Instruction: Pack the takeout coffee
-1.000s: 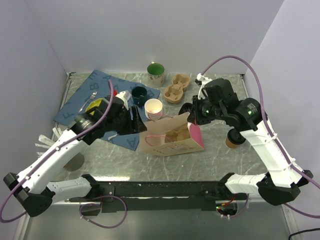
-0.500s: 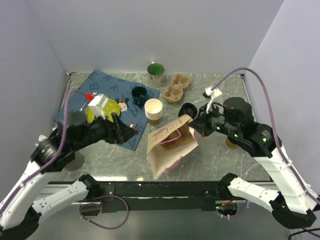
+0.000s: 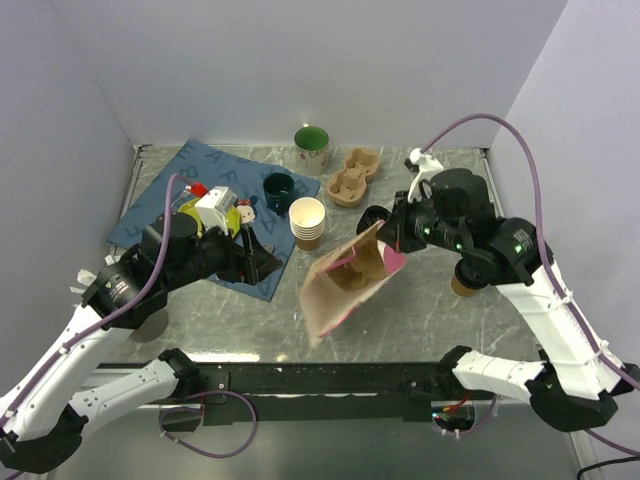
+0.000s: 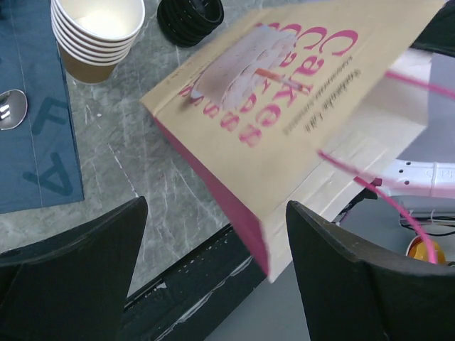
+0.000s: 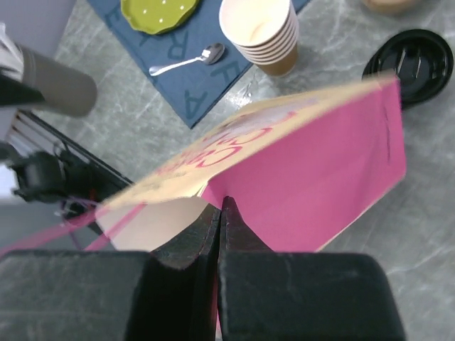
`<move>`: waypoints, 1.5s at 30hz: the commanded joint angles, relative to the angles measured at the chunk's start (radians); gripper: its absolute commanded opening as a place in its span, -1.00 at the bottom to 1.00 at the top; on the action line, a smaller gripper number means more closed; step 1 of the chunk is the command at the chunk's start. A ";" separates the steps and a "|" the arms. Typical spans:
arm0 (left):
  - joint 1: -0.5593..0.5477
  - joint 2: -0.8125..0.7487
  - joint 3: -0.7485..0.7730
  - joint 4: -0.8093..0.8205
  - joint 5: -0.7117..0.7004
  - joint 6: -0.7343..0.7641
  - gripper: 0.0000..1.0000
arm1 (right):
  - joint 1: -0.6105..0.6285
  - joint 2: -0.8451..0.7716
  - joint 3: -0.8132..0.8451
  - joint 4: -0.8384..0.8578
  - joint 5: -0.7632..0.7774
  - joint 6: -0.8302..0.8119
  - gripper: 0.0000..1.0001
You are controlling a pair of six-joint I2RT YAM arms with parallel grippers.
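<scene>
From here the bag reads as matt kraft paper with a smooth pink side. The table looks like polished grey marble. The mat, upper left, looks like blue cloth. The stacked cups and the takeout coffee are brown paper, the spoon shiny metal.

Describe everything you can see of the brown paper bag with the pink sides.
The brown kraft paper bag has pink side panels, pink "Cake" lettering on its face and thin pink cord handles. It hangs tilted over the grey marbled table, with its upper end toward the right arm. The right arm's fingers are shut on its edge where the brown face meets a pink side. Whether its lower corner touches the table cannot be told.
</scene>
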State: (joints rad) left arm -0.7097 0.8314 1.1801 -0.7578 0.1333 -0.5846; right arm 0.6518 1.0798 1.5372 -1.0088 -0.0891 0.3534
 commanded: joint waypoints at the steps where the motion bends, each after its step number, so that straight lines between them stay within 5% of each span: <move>1: 0.003 0.009 0.058 0.012 0.006 0.026 0.70 | -0.001 0.020 0.074 -0.088 0.046 0.110 -1.00; 5: 0.003 0.021 0.026 0.035 0.028 0.011 0.70 | -0.004 -0.015 -0.135 -0.005 0.040 0.067 -1.00; 9: 0.003 0.040 0.044 0.034 0.040 0.003 0.69 | -0.004 0.051 0.099 -0.082 0.058 0.058 -1.00; 14: 0.003 0.069 0.047 0.032 0.000 0.012 0.68 | -0.003 0.100 0.165 -0.132 0.040 0.047 -1.00; 17: 0.003 0.100 0.013 0.073 -0.059 0.025 0.68 | -0.001 0.042 0.020 -0.050 -0.012 0.065 -1.00; 25: 0.001 0.267 0.186 0.006 -0.061 0.045 0.56 | -0.004 0.032 0.018 -0.073 0.023 0.095 -1.00; 45: -0.027 0.189 0.064 -0.101 -0.029 -0.116 0.43 | -0.014 0.032 -0.065 -0.051 0.057 0.142 -1.00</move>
State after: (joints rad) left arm -0.7212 1.0153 1.2606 -0.8680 0.0895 -0.6624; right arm 0.6472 1.1229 1.4776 -1.0920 -0.0532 0.4782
